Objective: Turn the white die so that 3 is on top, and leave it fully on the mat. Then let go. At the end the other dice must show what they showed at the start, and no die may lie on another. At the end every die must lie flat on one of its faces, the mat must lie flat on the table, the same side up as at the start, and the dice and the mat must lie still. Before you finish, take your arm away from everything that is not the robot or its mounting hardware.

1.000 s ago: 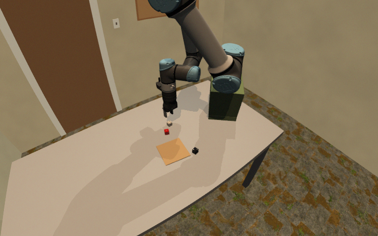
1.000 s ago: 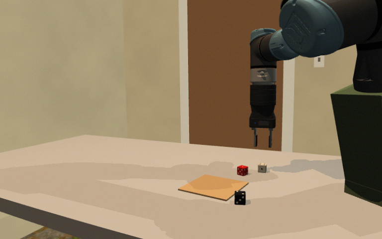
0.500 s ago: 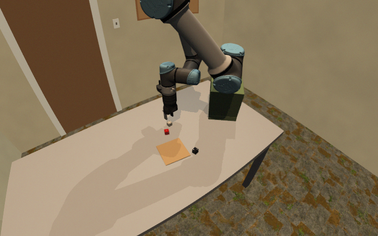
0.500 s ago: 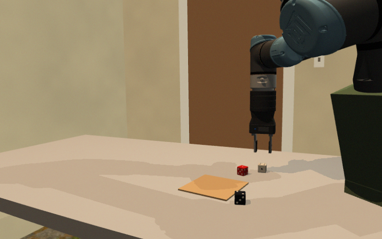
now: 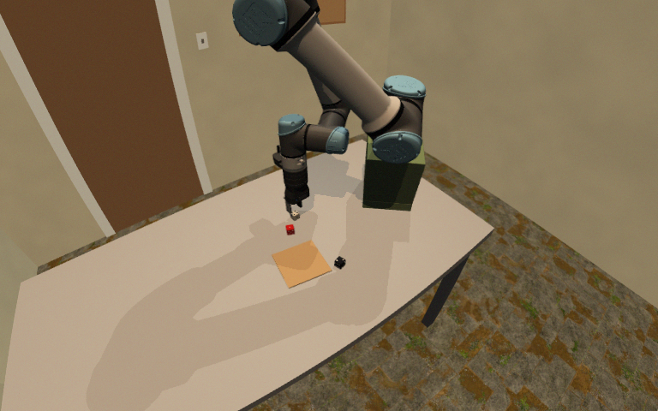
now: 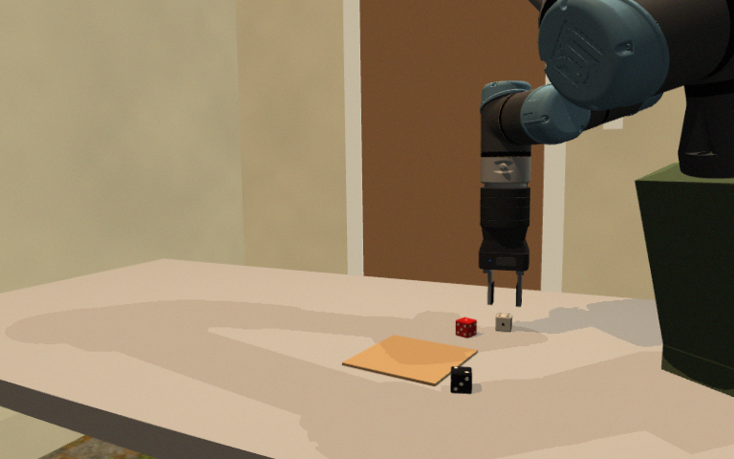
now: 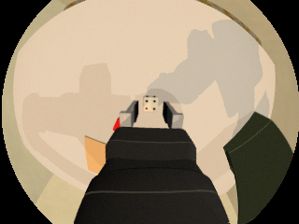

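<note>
The white die [image 6: 503,321] lies on the bare table, off the mat, to the right of the red die [image 6: 465,326]. In the wrist view the white die [image 7: 149,105] shows four pips on top, seen between my fingertips. My gripper [image 6: 504,295] is open and empty, pointing straight down, just above the white die and not touching it. It also shows in the top view [image 5: 294,209] over the die [image 5: 294,215]. The orange mat [image 6: 410,358] lies flat in front of both dice. The black die [image 6: 460,379] stands at the mat's right corner, on the table.
The dark green robot pedestal [image 6: 692,275] stands at the right of the table. The red die [image 5: 290,229] lies between the white die and the mat [image 5: 301,263]. The table's edge runs along the front and right.
</note>
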### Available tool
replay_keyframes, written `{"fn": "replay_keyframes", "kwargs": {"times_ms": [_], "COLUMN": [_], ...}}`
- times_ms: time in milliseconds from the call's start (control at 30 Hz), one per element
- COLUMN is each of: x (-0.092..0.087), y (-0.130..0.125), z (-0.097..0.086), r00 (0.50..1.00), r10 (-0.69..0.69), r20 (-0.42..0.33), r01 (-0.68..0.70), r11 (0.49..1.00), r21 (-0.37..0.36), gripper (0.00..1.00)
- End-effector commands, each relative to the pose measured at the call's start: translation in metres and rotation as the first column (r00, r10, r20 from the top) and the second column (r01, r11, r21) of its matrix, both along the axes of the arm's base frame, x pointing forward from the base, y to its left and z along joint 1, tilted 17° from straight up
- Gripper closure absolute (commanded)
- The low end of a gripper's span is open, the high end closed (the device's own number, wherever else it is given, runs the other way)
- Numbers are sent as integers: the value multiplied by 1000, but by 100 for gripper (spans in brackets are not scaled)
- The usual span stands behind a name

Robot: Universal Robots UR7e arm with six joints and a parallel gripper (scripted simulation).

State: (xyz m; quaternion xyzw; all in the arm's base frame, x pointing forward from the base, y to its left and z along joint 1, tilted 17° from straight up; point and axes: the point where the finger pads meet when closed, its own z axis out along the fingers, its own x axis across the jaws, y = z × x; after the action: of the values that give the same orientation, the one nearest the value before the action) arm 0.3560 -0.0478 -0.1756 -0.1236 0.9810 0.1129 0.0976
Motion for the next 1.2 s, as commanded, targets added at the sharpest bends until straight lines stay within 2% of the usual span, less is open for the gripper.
{"fn": "replay_keyframes", "kwargs": {"times_ms": [0, 1167], "x": [1, 2], "y": [1, 2], "z": [-5, -9], "r00": [1000, 1000], "r10": [0, 0], "r20": [1, 1], "r01": [0, 0], "r11": [1000, 1000], "r21": [-1, -1], "gripper": [21, 21]}}
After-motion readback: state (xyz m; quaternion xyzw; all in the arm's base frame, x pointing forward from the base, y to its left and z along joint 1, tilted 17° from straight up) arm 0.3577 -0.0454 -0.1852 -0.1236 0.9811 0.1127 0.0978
